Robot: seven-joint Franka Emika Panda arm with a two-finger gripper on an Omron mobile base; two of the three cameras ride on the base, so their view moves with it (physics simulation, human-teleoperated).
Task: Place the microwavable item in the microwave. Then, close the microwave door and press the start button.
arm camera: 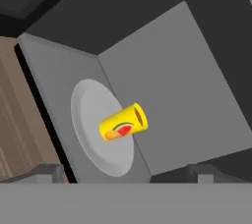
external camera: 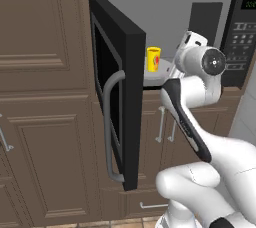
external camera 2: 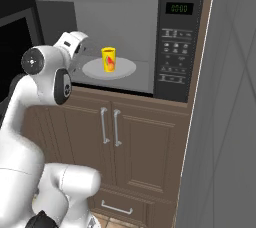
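The yellow cup [external camera 2: 108,59] with a red-orange mark stands upright on the white turntable plate [external camera 2: 127,69] inside the open microwave [external camera 2: 180,42]. It also shows in the left base view as the cup [external camera: 153,59] and in the hand view as the cup [arm camera: 123,123]. My gripper [arm camera: 126,173] is open and holds nothing; it sits in front of the cavity mouth, apart from the cup. The microwave door [external camera: 122,97] hangs wide open to the left, its grey bar handle [external camera: 107,127] facing the room. The keypad [external camera 2: 175,57] is at the right.
Brown cabinet doors with grey handles [external camera 2: 104,124] sit below the microwave, and tall brown cabinets [external camera: 40,47] stand to its left. A grey wall panel [external camera 2: 225,122] rises close at the right. My arm's elbow [external camera: 187,117] crosses in front of the lower cabinets.
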